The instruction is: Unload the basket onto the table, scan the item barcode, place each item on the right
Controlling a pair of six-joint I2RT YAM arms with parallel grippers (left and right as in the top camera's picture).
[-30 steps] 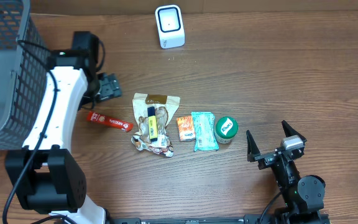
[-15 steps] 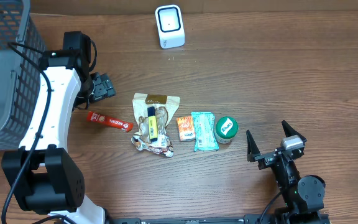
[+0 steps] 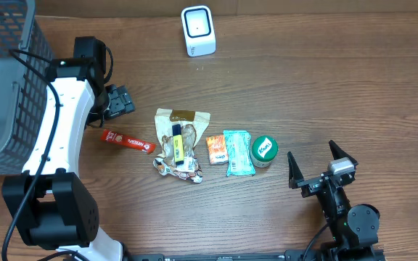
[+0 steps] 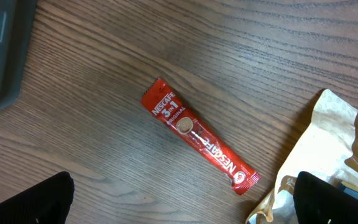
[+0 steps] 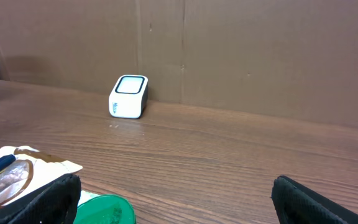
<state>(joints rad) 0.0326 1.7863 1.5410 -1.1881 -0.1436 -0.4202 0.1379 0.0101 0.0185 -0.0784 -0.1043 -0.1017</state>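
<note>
1. At the upper left of the overhead view we see a dark wire basket (image 3: 9,43) at the edge of the bench (image 3: 325,80).
2. Just right of it the white left arm (image 3: 60,123) reaches up the frame. The left jaws are spread wide and pinch nothing. Their dark tips sit in the two lower corners of the left wrist view.
3. A red coffee stick (image 3: 129,142) lies flat on the bench, just below and to the right of the left jaws in the overhead view and apart from them. In the left wrist view the stick (image 4: 197,138) runs on a slant from upper left to lower right, mid-frame, with bare wood all round it.
4. Near the stick's right end lies a crumpled tan snack bag (image 3: 181,145), with a yellow and blue item on top of it. We also see a corner of it at the right edge of the left wrist view (image 4: 334,143).
5. At the top middle of the overhead view stands the white scanner (image 3: 197,30), well apart from the row of items. In the right wrist view it (image 5: 129,96) stands before a brown cardboard wall (image 5: 260,50).
6. Right of the bag an orange packet (image 3: 216,150), a teal packet (image 3: 238,152) and a green-lidded jar (image 3: 264,149) lie close together in a row.
7. At the lower right the right arm (image 3: 347,214) points up the frame. The right jaws are spread wide and empty, near the jar but apart from it.
</note>
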